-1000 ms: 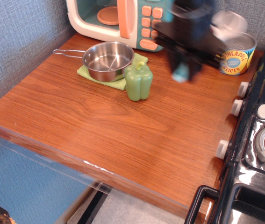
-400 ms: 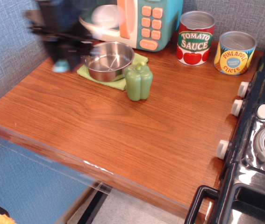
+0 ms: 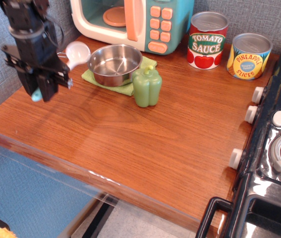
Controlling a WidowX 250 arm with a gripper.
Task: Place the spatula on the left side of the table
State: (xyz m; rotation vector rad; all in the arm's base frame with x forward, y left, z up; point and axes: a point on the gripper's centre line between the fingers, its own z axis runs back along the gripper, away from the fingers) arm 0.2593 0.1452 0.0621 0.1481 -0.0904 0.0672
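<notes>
Bright, even light; sharp; soft shadows.

Claw (image 3: 40,88) clamped on a spoon, pointing downward.

The pan (image 3: 114,64) sits on a cloth (image 3: 123,83), pepper (image 3: 147,87) before it, 2 cans (image 3: 229,47) apparently behind right.
</notes>
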